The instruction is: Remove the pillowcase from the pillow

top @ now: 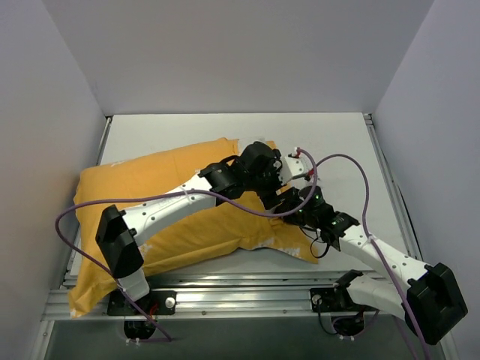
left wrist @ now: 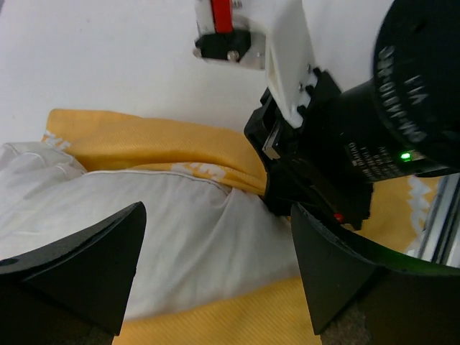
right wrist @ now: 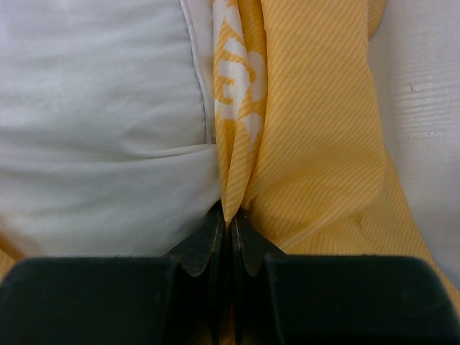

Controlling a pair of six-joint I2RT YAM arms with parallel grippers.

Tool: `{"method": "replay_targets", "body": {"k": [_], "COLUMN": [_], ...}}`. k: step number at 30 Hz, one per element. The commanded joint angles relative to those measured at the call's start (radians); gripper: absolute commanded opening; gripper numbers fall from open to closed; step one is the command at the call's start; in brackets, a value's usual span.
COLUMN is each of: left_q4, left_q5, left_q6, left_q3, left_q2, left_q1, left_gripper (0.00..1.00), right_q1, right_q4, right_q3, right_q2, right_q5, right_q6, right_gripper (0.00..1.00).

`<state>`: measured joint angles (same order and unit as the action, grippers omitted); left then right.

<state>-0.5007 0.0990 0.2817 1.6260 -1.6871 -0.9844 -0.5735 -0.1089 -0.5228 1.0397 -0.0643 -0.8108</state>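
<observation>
– While the right gripper (right wrist: pixel 231 219) is pinched tight on a fold of the pillowcase (right wrist: pixel 309 144), the left gripper (left wrist: pixel 215 215) stands wide with nothing in it, poised just above the pillow (left wrist: pixel 144 230). Got that down?
– Down. Where on the case is the pinch?
– At the hem of its mouth. Yellow side, white lettering, right beside the bared white corner of the pillow.
– How far along, by your reckoning?
– Early. Wrist views: one end of the pillow shows at the opening, with yellow fabric gathered around it. Top view: the rest of the case lies plump across the counter (top: pixel 225 127), so I judge most of the pillow to be inside.
– Container and contents?
– The case is the container. The pillow is the only content seen: a part exposed at the mouth, the bulk hidden within. Blue side not in view.
– Where do the arms sit?
– Both grippers are close together at the open end, and the left arm reaches over the case.
– Left to do?
– Judgement only: anchor one piece and draw the other away until the whole white body lies free of the yellow fabric. Nearly all of that remains.
</observation>
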Motion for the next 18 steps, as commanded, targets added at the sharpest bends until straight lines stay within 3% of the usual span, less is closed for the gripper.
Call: {"method": "replay_targets", "body": {"k": [1, 7, 14, 15, 18], "left_q4": [-0.022, -0.087, -0.131, -0.130, -0.124], "left_q5": [-0.057, -0.079, -0.068, -0.061, -0.036], "left_q6": [0.105, 0.142, 0.067, 0.059, 0.033], "left_q3": [0.014, 0.041, 0.012, 0.008, -0.015], "left_q2": [-0.063, -0.167, -0.238, -0.243, -0.246], "left_q1": [0.006, 0.015, 0.041, 0.046, 0.072], "left_gripper": [0.90, 0.94, 0.92, 0.89, 0.55], "right_q1": [0.017, 0.044, 0.089, 0.092, 0.100], "right_q4": [-0.035, -0.012, 0.049, 0.063, 0.101], "right_q3": [-0.029, -0.032, -0.022, -0.022, -0.025], "right_q2": [0.013, 0.002, -0.055, -0.062, -0.089], "right_q5": [-0.014, -0.006, 0.037, 0.050, 0.096], "right_q6": [0.036, 0.048, 0.055, 0.055, 0.055], "right_gripper": [0.00, 0.00, 0.00, 0.00, 0.00]}}
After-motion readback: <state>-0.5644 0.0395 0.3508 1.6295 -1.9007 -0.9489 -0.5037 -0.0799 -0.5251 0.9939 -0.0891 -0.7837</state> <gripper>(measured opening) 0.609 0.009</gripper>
